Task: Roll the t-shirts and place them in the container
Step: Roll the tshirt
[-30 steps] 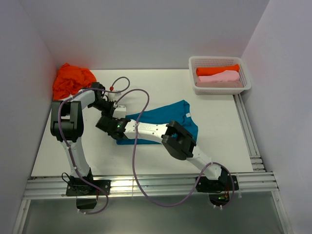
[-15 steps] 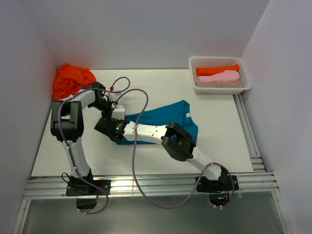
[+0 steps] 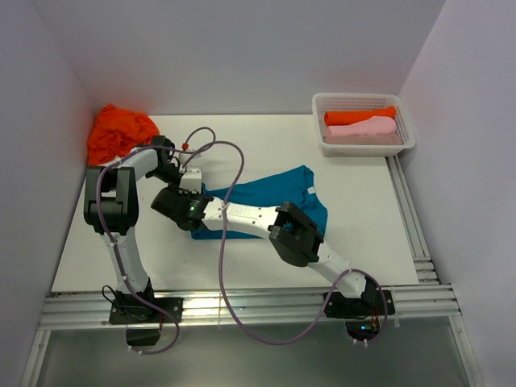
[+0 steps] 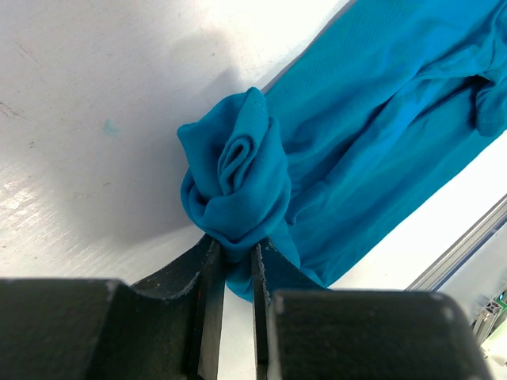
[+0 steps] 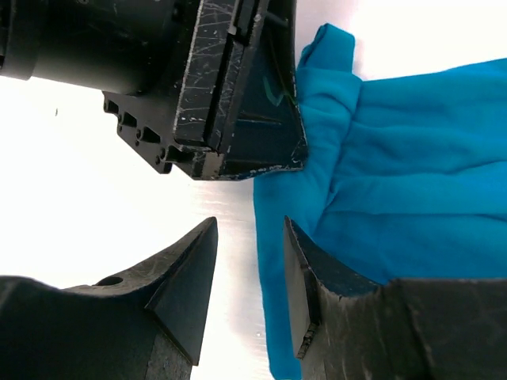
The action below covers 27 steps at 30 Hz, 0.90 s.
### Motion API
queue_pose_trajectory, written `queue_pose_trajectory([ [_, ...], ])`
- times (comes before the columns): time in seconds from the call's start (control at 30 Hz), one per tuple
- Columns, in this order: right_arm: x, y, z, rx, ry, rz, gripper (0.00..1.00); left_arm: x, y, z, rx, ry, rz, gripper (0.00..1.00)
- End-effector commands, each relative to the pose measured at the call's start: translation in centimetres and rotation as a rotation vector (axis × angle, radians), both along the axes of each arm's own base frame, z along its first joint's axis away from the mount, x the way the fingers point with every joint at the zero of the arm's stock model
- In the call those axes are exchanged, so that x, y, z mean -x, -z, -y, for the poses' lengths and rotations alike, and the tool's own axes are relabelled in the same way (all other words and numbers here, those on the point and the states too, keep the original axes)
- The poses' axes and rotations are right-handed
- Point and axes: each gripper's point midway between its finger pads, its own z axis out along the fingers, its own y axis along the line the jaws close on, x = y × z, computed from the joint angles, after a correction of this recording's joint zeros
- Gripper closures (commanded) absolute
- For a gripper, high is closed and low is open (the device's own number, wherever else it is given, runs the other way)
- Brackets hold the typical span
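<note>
teal t-shirt (image 3: 274,197) lies mid-tabletop (image 3: 363,226), its rolled end (image 4: 234,182) at 9 o'clock pinched in the nearly closed left gripper (image 4: 234,269). right gripper (image 5: 249,261) stands parted beside it, holding nothing. soft, limp cloth, likely to unroll: hold the roll's thick core.

A flat white table (image 3: 367,222) fills the middle of the room. Three plain, pale walls stand close around it: one along the far edge (image 3: 242,56), one on the left (image 3: 32,177) and one on the right (image 3: 476,177). Shiny metal rails (image 3: 258,310) run along the near edge, and more rails (image 3: 409,214) run down the right edge. The light is soft and even. Up close, the tabletop has small faint marks.
</note>
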Motion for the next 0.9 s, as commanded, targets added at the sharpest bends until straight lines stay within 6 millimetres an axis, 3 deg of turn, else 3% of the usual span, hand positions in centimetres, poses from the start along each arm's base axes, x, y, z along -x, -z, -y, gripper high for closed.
queue_pose_trajectory([
  [0.0, -0.8, 1.0, -0.2, 0.020, 0.021, 0.028, 0.54, -1.7, 0.3, -0.1, -0.053, 0.027, 0.080, 0.80],
  [0.3, -0.4, 4.3, 0.3, 0.052, 0.025, -0.037, 0.54, -1.8, 0.0, 0.0, -0.050, 0.029, 0.084, 0.77],
  [0.6, 0.8, 6.5, 2.3, 0.104, 0.078, -0.103, 0.55, -2.1, -0.6, 0.1, -0.044, 0.033, 0.108, 0.58],
  [0.87, 1.3, 7.4, 3.4, 0.142, 0.099, -0.132, 0.55, -3.6, -2.2, 0.2, -0.044, 0.031, 0.148, 0.50],
])
